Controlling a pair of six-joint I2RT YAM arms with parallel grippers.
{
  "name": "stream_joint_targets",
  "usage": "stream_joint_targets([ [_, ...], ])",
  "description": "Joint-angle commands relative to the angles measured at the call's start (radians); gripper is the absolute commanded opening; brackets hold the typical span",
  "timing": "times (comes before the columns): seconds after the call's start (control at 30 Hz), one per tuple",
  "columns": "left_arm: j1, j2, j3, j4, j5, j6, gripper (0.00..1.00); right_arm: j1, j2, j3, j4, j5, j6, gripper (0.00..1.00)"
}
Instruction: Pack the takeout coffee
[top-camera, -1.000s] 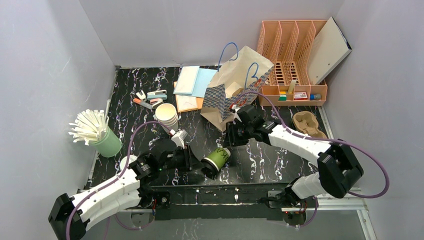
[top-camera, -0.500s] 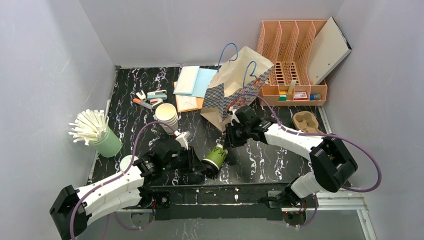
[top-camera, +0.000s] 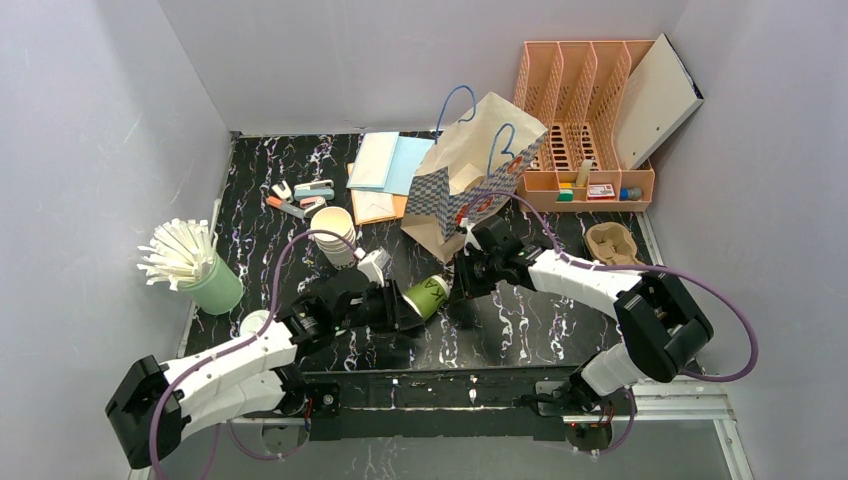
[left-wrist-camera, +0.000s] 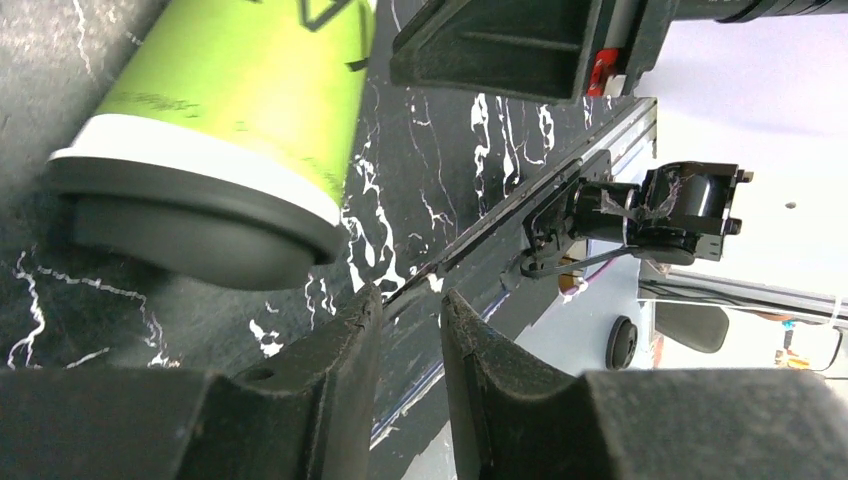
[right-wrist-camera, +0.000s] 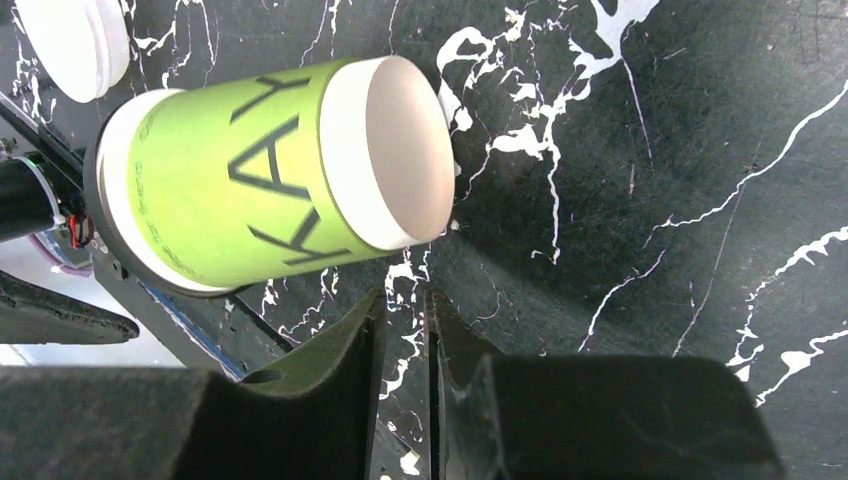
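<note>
The takeout coffee (top-camera: 428, 296), a green paper cup with black lettering and a dark lid, lies on its side on the black marbled table (top-camera: 520, 320), in the middle of the near half, between the two arms. Its lidded end points toward the left gripper (top-camera: 393, 303) and its pale base toward the right gripper (top-camera: 462, 282). In the left wrist view the left claw's fingers stand nearly together with a narrow gap and nothing between them; the cup's lid sits just beside their tips, and I cannot tell whether it touches them. In the right wrist view the right claw's fingers are likewise parted by only a thin slit and grip nothing, with the cup's base rim close ahead of them. Behind the right gripper stands an open paper bag (top-camera: 470, 175) with blue handles. A stack of cream paper cups (top-camera: 335, 232) stands behind the left gripper, and a white lid (top-camera: 255, 323) lies near the left arm.
</note>
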Motion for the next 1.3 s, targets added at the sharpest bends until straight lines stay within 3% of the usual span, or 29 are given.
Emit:
stream_joint_targets([
  [0.0, -0.006, 0.060, 0.067, 0.044, -0.022, 0.046, 0.27, 0.000, -0.003, 0.004, 0.012, -0.006, -0.022, 0.29],
  [0.23, -0.006, -0.001, 0.120, -0.091, -0.113, 0.083, 0.28, -0.001, -0.112, 0.009, 0.016, 0.060, -0.046, 0.36],
  [0.43, -0.006, -0.170, 0.089, -0.213, -0.282, 0.072, 0.45, 0.002, -0.166, -0.036, 0.216, 0.039, -0.053, 0.42],
  [0.5, -0.007, -0.198, 0.078, -0.223, -0.317, 0.071, 0.50, 0.017, -0.197, -0.074, 0.346, 0.047, -0.080, 0.42],
  [0.6, -0.006, -0.201, 0.058, -0.195, -0.337, 0.071, 0.55, 0.070, -0.248, -0.106, 0.411, 0.111, -0.167, 0.44],
  [0.63, -0.006, -0.197, 0.052, -0.182, -0.342, 0.070, 0.55, 0.088, -0.261, -0.108, 0.421, 0.126, -0.203, 0.45],
  [0.77, -0.006, -0.196, 0.041, -0.162, -0.389, 0.060, 0.57, 0.136, -0.281, -0.076, 0.428, 0.068, -0.392, 0.70],
  [0.87, -0.005, -0.222, 0.047, -0.200, -0.464, 0.060, 0.57, 0.137, -0.266, -0.065, 0.417, -0.104, -0.607, 0.80],
  [0.93, 0.001, -0.239, 0.049, -0.218, -0.493, 0.067, 0.58, 0.138, -0.259, -0.066, 0.406, -0.202, -0.736, 0.95],
  [0.97, 0.006, -0.244, 0.050, -0.225, -0.496, 0.072, 0.58, 0.139, -0.252, -0.058, 0.391, -0.232, -0.796, 0.98],
  [1.13, 0.061, -0.252, 0.047, -0.244, -0.451, 0.076, 0.58, 0.174, -0.177, 0.051, 0.205, -0.227, -1.076, 0.97],
  [1.27, 0.119, -0.271, 0.026, -0.242, -0.392, 0.069, 0.57, 0.254, -0.125, 0.022, 0.251, -0.113, -1.354, 0.98],
])
